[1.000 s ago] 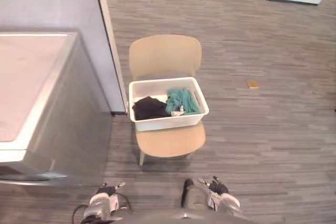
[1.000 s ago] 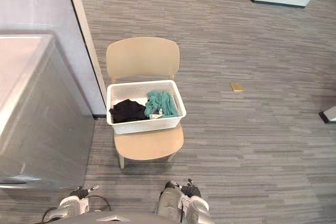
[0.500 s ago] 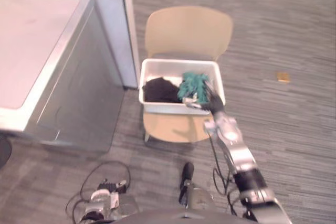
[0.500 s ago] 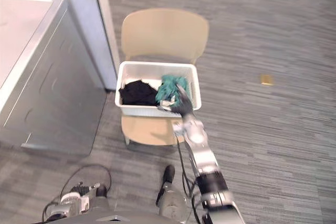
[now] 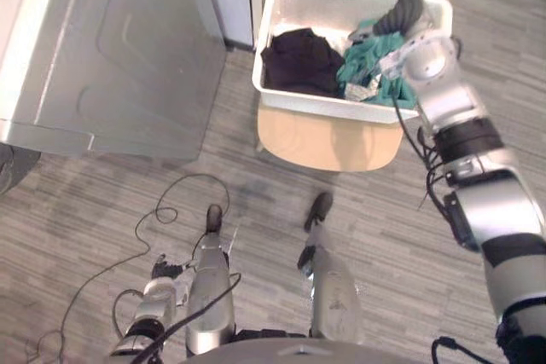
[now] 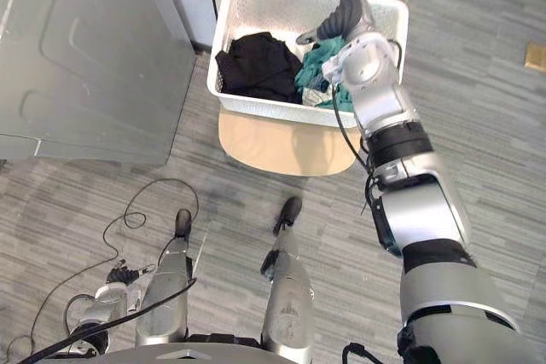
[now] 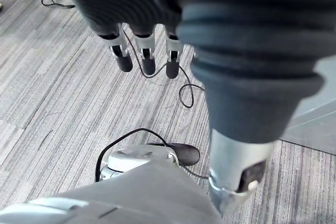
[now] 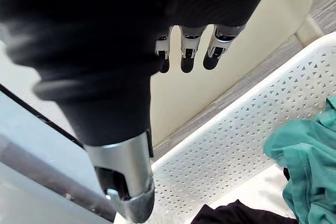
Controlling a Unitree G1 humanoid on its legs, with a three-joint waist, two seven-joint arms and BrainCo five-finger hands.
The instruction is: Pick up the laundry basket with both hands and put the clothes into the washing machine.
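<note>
The white perforated plastic laundry basket (image 5: 316, 101) sat on the seat of a pale wooden chair (image 5: 328, 144), just beside the grey metal washing machine (image 5: 111, 49), which stood on the robot's left. Inside the basket lay a crumpled black garment (image 5: 299, 61) on the side nearer the machine and a teal garment (image 5: 371, 61) beside it, the two touching. The right hand (image 5: 403, 8) was stretched out over the far half of the basket, above the teal garment and toward the chair's backrest; its fingers (image 8: 187, 45) were straight and released, grasping nothing. The left hand (image 6: 119, 274) hung low at the robot's side above the grey plank floor (image 5: 409, 236), well apart from the basket, its fingers (image 7: 144, 56) also relaxed and empty.
</note>
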